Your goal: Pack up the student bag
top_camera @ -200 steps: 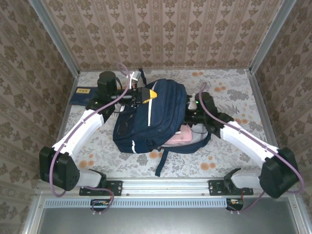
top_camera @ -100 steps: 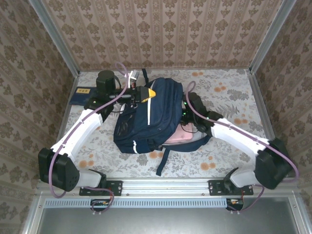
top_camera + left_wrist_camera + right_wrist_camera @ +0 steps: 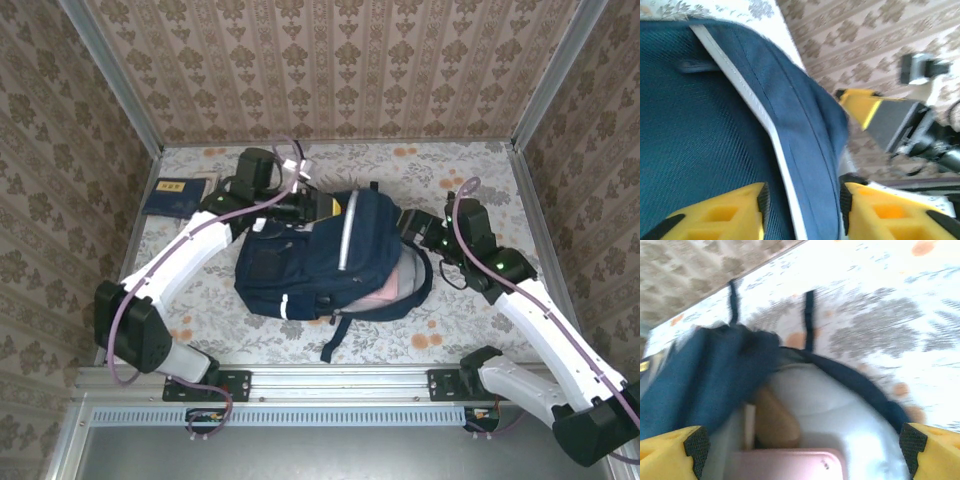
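Fingers (image 3: 715,217), yellow, of the left gripper (image 3: 802,195): partly spread, one on each side of a white-striped ridge of the large navy-blue fabric student bag (image 3: 300,265); whether the pads pressed the cloth could not be told.

Fingers (image 3: 670,450), yellow, of the right gripper (image 3: 802,442): spread wide, pinching nothing, facing the bag's open mouth. Inside lay a flat pink item (image 3: 790,462) and a tan rounded object (image 3: 775,425) against the pale lining (image 3: 840,410).

Bag lay mid-table on the floral-patterned tabletop (image 3: 470,180), one dark strap (image 3: 335,340) trailing toward the near edge.

Flat navy-blue book (image 3: 172,200) lay at the far left corner, apart from the bag; its yellow label (image 3: 172,185) was too small to read.

Bare tabletop showed at the far right and near left.
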Controlling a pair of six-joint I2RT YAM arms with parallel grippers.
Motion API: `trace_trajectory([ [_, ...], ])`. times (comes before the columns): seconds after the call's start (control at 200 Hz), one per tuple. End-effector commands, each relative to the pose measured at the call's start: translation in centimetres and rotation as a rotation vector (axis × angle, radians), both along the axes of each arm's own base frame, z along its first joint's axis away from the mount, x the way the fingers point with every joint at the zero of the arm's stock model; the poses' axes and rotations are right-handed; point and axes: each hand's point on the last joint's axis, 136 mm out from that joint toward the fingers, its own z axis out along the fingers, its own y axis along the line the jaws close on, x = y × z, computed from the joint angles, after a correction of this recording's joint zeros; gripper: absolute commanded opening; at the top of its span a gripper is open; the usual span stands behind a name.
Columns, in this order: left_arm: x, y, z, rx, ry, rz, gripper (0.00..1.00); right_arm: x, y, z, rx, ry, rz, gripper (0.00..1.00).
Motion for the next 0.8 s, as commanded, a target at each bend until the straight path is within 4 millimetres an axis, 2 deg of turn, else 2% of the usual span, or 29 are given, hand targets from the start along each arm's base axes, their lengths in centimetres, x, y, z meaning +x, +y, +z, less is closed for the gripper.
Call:
trace_trajectory([
  [0.0,1.0,1.2,-0.3,0.119,-0.115,0.033,0.48,-1.4,-3.6,-0.7,-0.198,0.026,-0.071,1.00],
  [0.08,2.8,3.1,0.0,0.177,-0.164,0.131,0.52,-1.3,-3.5,-0.9,-0.211,0.064,-0.065,1.00],
  [0.17,6.0,6.9,0.3,0.250,-0.218,0.308,0.55,-0.8,-1.5,-1.4,-0.176,0.111,0.028,1.00],
  [0.205,8.2,9.8,0.1,0.278,-0.208,0.424,0.55,-0.6,-0.7,-1.6,-0.155,0.118,0.058,1.00],
  [0.285,12.0,14.6,-1.0,0.315,-0.158,0.590,0.55,0.0,1.3,-1.9,-0.096,0.099,0.139,1.00],
  [0.37,16.0,22.0,-2.8,0.402,-0.096,0.822,0.57,0.4,2.4,-2.4,-0.059,0.099,0.171,1.00],
  [0.43,17.8,27.4,-4.3,0.505,-0.040,0.986,0.59,0.5,3.1,-2.7,-0.042,0.101,0.199,1.00],
  [0.535,20.3,33.9,-6.6,0.662,0.007,1.096,0.62,0.5,3.9,-3.7,-0.032,0.137,0.233,1.00],
  [0.55,20.5,34.6,-6.5,0.670,0.007,1.106,0.62,0.5,4.0,-3.9,-0.033,0.143,0.236,1.00],
  [0.64,22.5,38.2,-9.2,0.728,0.084,1.142,0.64,0.6,4.3,-4.6,-0.046,0.163,0.257,0.99],
  [0.74,24.7,40.5,-11.6,0.804,0.129,1.135,0.66,1.1,4.6,-4.9,-0.051,0.155,0.272,1.00],
  [0.795,25.9,41.0,-12.7,0.847,0.139,1.103,0.66,1.3,4.8,-5.2,-0.053,0.162,0.277,1.00],
])
